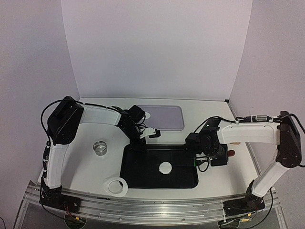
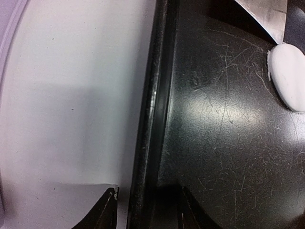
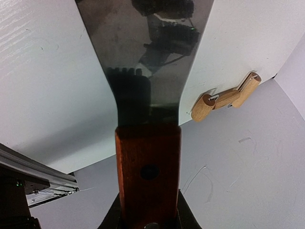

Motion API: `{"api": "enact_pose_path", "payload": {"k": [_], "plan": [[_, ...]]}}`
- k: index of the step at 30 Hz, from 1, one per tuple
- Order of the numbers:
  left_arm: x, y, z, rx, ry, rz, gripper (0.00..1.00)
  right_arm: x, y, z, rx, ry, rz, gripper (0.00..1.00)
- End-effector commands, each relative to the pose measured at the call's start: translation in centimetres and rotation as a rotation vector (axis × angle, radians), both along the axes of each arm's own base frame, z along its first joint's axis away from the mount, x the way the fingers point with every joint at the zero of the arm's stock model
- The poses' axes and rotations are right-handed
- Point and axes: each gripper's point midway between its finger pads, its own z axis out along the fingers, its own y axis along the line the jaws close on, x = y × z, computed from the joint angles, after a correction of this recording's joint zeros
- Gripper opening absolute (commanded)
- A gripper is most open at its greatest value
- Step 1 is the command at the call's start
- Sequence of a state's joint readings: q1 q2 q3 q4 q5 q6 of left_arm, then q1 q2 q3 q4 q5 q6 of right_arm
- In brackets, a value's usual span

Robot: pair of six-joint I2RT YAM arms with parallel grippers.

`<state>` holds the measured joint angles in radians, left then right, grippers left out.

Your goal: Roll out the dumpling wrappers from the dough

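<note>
black tray [image 1: 143, 169] holds one dumpling wrapper [image 1: 165, 167]; left gripper [image 2: 148, 193] open; right gripper [image 3: 148, 217] clamps scraper [image 3: 143, 71].

You've got one dumpling wrapper [image 1: 165, 167]: a thin, round white disc lying flat on the black tray [image 1: 143, 183], about midway between its side edges.
</note>
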<state>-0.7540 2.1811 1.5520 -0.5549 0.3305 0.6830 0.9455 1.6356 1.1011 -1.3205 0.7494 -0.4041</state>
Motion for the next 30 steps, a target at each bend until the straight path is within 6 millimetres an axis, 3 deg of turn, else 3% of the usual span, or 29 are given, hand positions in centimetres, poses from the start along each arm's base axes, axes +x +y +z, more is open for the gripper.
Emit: {"api": "enact_pose_path", "payload": {"k": [1,9,18,30], "plan": [[0.5,-1.3,0.3,-0.034,-0.023,-0.027,0.37,-2.9,-2.1,0.3,-0.11,0.21,0.037,0.0],[0.3,-1.1,0.0,-0.039,-0.028,-0.046,0.2,-3.3,-1.1,-0.7,-0.063,0.268,0.05,0.0],[0.3,-1.3,0.2,-0.048,-0.039,-0.056,0.18,-2.8,-0.4,-0.7,-0.04,0.261,0.037,0.0],[0.1,-1.3,0.5,-0.053,-0.051,-0.059,0.0,0.9,2.7,-1.1,-0.054,0.176,-0.002,0.0]]}}
